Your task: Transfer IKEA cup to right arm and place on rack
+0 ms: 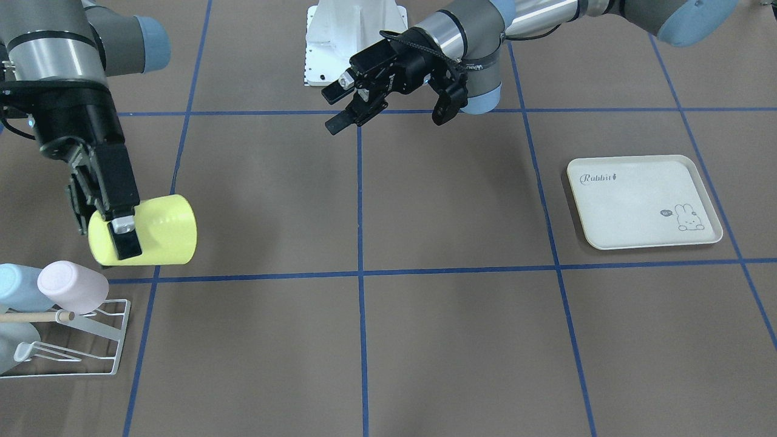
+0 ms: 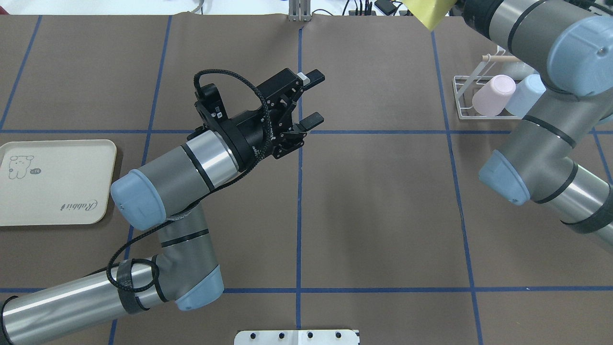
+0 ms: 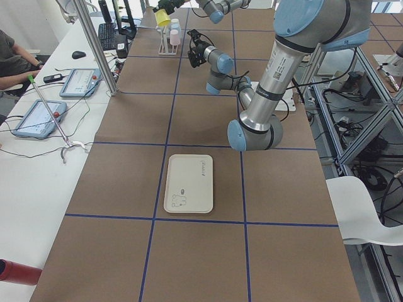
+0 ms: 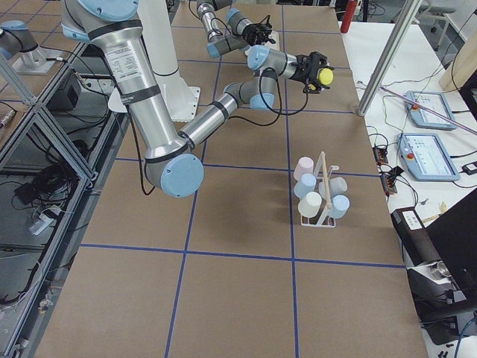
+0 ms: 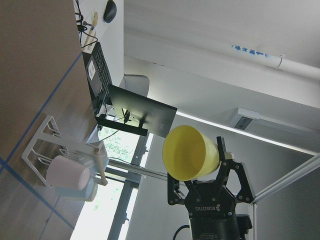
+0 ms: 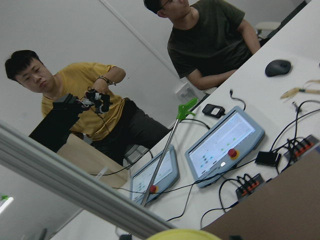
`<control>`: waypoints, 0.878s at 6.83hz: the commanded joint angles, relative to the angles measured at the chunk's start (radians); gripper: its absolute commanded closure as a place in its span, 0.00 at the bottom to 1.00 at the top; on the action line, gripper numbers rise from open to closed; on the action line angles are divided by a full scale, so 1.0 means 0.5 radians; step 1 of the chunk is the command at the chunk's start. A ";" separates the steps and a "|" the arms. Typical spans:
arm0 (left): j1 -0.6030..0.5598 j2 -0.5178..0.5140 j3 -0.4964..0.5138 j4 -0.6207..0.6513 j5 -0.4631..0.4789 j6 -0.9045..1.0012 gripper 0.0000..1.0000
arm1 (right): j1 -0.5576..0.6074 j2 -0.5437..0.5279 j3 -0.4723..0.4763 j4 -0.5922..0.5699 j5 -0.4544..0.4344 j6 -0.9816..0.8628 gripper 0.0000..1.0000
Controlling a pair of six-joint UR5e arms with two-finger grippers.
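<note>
A brown-papered table (image 1: 425,340) ruled with blue tape lies under both arms. The right gripper (image 1: 106,233) is clamped across the yellow cup (image 1: 161,230), holding it aloft on its side. The left gripper (image 1: 335,110), fingers spread and empty, stands well off. The handover looks done. The rack (image 1: 118,340) sits below the holding gripper, off to one side, with a pink cup (image 1: 73,285) nearest. Placing calls for a free prong, and open table lies between the grippers.
</note>
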 commanded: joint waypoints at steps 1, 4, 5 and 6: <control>-0.032 0.038 -0.199 0.535 -0.005 0.344 0.00 | 0.028 0.006 -0.015 -0.437 -0.272 -0.501 1.00; -0.152 0.041 -0.442 1.232 -0.042 0.723 0.00 | 0.108 0.018 -0.314 -0.420 -0.395 -0.790 1.00; -0.210 0.044 -0.455 1.295 -0.118 0.726 0.00 | 0.135 0.015 -0.413 -0.414 -0.411 -0.904 1.00; -0.235 0.093 -0.491 1.319 -0.167 0.793 0.00 | 0.172 0.018 -0.505 -0.383 -0.405 -0.957 1.00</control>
